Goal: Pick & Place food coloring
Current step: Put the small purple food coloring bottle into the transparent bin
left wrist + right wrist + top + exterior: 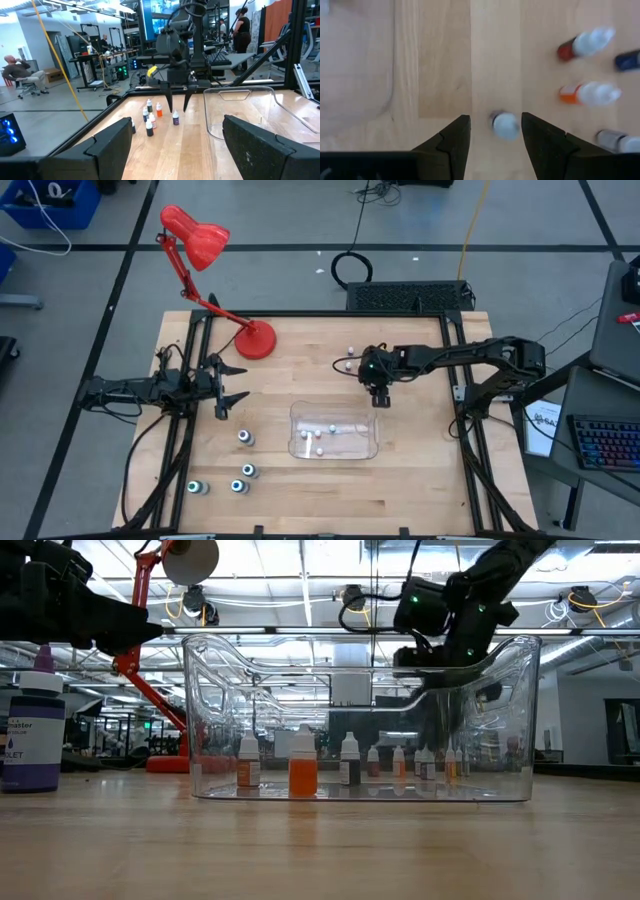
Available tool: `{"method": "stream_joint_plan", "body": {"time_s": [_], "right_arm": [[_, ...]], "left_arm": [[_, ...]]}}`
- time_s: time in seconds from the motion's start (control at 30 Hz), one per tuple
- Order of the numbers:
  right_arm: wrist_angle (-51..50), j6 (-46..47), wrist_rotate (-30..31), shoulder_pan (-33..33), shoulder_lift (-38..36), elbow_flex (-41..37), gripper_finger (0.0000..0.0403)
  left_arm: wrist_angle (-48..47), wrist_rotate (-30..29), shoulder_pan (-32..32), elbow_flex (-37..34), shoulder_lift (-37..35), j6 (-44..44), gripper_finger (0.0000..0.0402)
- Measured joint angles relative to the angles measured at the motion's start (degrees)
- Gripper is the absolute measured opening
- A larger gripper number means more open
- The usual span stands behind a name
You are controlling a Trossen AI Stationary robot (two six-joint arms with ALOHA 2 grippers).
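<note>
While I look down on the wooden table (420, 480), I note a red lamp (200, 240) at its far left and grey floor around it. My left gripper (232, 385) hangs wide open and empty at the left edge. Four teal-topped bottles (241, 471) stand near the front left. Small whitish-capped food coloring bottles (150, 120) cluster at mid-table. Four bottles rest in the clear tray (370, 448). My right gripper (495, 131), part open, straddles one small bottle (505, 125) without gripping it.

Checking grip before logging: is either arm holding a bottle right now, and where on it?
Nothing is held. The right gripper hangs open above a small bottle, jaws either side, not touching. The left gripper is open, empty.
</note>
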Motion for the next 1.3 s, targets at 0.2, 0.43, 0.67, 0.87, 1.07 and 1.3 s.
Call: {"method": "stream_joint_plan", "body": {"time_s": [0.2, 0.43, 0.67, 0.87, 1.07, 1.3], "right_arm": [[2.9, 0.18, 0.42, 0.0, 0.02, -2.06, 0.0164], [2.94, 0.16, 0.35, -0.12, 0.02, -2.06, 0.0164], [1.96, 0.62, 0.48, -0.17, 0.02, -2.06, 0.0164], [1.95, 1.01, 0.5, -0.17, 0.02, -2.06, 0.0164], [1.98, 1.01, 0.5, -0.17, 0.02, -2.11, 0.0149], [3.56, 1.03, 0.36, -0.8, 0.02, -4.75, 0.0107]], "left_arm": [[0.0, 0.0, 0.0, -0.02, 0.02, 0.0, 0.0306], [-0.02, 0.0, 0.0, 0.0, 0.02, 0.0, 0.0306], [-0.02, 0.0, -0.01, 0.0, 0.01, 0.0, 0.0306], [0.0, 0.0, -0.02, -0.02, 0.02, 0.0, 0.0306], [-0.01, 0.0, -0.01, 0.0, 0.02, 0.0, 0.0306], [-0.02, 0.0, -0.02, -0.01, 0.0, 0.0, 0.0306]]}}
